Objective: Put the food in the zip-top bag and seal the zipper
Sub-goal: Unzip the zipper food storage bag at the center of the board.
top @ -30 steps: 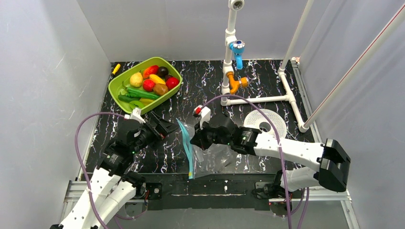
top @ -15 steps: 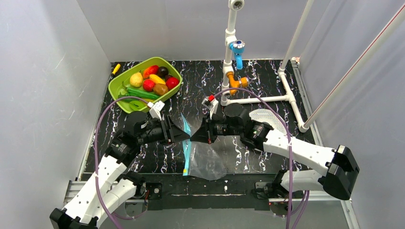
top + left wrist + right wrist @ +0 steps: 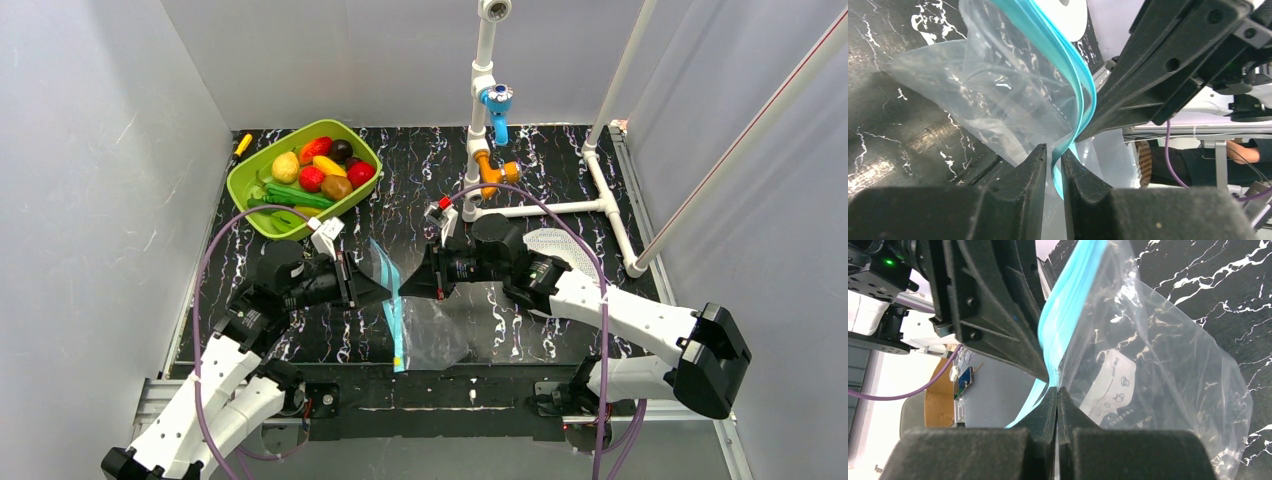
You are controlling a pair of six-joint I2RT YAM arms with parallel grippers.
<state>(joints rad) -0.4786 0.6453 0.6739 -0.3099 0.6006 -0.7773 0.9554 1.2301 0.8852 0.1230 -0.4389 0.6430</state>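
The zip-top bag (image 3: 435, 335) is clear, crinkly plastic; the table (image 3: 420, 170) glossy, marble-patterned.

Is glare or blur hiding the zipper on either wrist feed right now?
Left wrist: zipper sharp, near fingers blurred. Right wrist: zipper clear, mild glints on the bag, fingers soft. Top external: even light, bag hard to read against the marbled table.

Tabletop (image 3: 420, 180): black marble-look slab with white veining. Far-left corner holds a lime-green oval tray (image 3: 238, 190) sitting flat, with toy food (image 3: 322, 172) piled inside. A small yellow piece (image 3: 242, 144) lies just beyond the tray at the left edge. A white pipe frame (image 3: 540, 209) stands on the far-right area. A white perforated disc (image 3: 563, 245) lies flat near it. The lower end of the clear zip-top bag (image 3: 432, 335) hangs in the air over the near-centre edge, its upper part lifted too.
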